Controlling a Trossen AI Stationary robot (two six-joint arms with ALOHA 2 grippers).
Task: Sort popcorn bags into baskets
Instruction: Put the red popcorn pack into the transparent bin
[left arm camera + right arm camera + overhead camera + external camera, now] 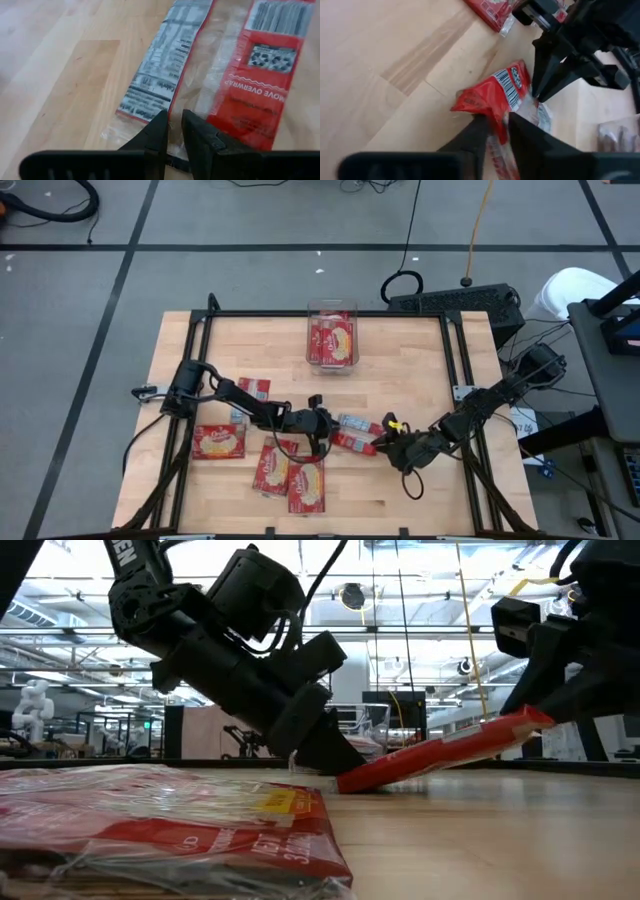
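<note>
The pale wooden tabletop (420, 370) is showing a smooth matt grain, the popcorn bags (219, 442) are glinting in crinkly glossy clear film over red print, the basket (331, 311) is looking like clear shiny plastic, and the fingers (200, 142) are appearing as dull black plastic.

- A red bag (260, 75) in the left wrist view carries white lettering, slightly tilted, reading "MOVE OVERWRAP".
- The silvery bag (160, 70) beside it bears a printed table, too small to read.
- A bag (495, 97) in the right wrist view shows a barcode, digits unreadable.
</note>
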